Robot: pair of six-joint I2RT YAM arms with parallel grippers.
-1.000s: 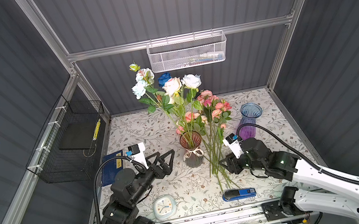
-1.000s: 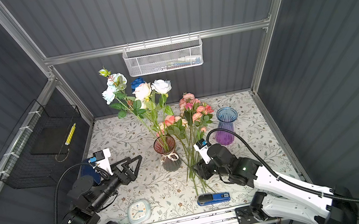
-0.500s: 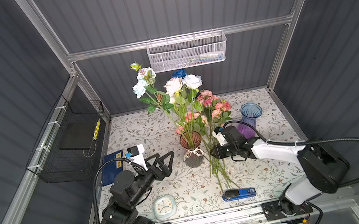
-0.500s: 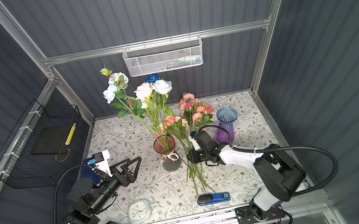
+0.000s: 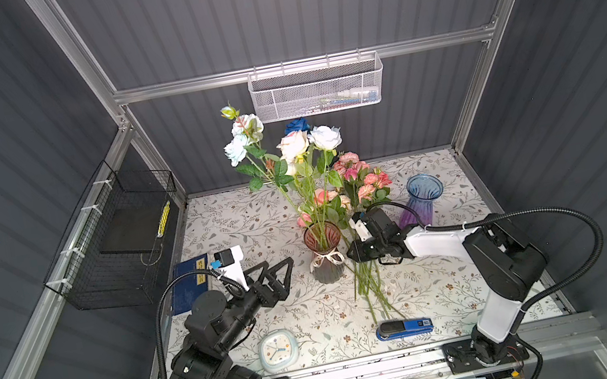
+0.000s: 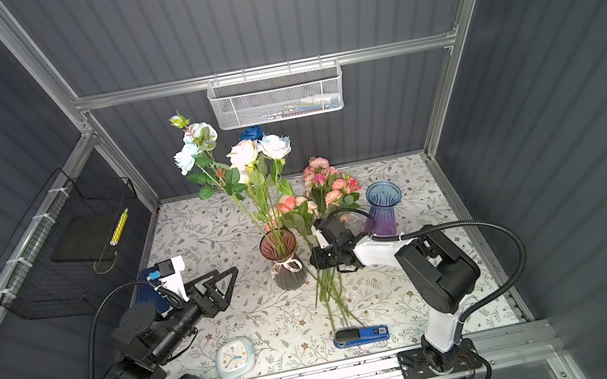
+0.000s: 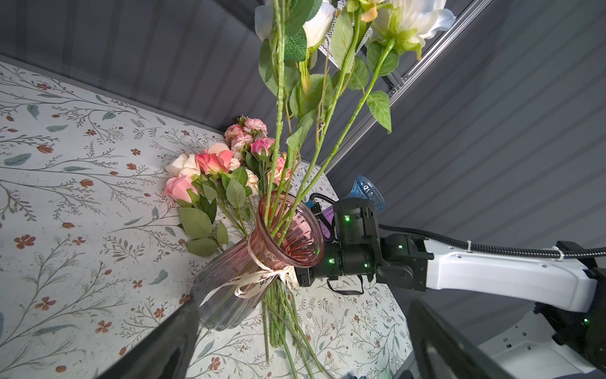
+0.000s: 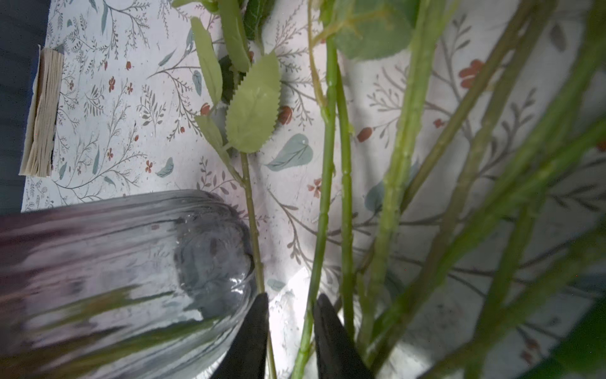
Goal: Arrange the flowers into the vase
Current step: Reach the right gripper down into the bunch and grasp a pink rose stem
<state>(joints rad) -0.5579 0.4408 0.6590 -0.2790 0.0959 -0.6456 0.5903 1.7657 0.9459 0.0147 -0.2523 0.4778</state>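
Below, floral tablecloth [image 5: 249, 225], grey ribbed walls [image 5: 302, 1]; left fingers [image 7: 157, 347] wide apart, right fingers [image 8: 252, 341] narrowly astride a stem [image 8: 324, 197].

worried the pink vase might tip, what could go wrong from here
1. The right jaws stand close beside the pink vase base; a nudge could tip it, since it looks top-heavy with tall roses.
2. The loose stems lie bunched, so the jaws might catch several at once.
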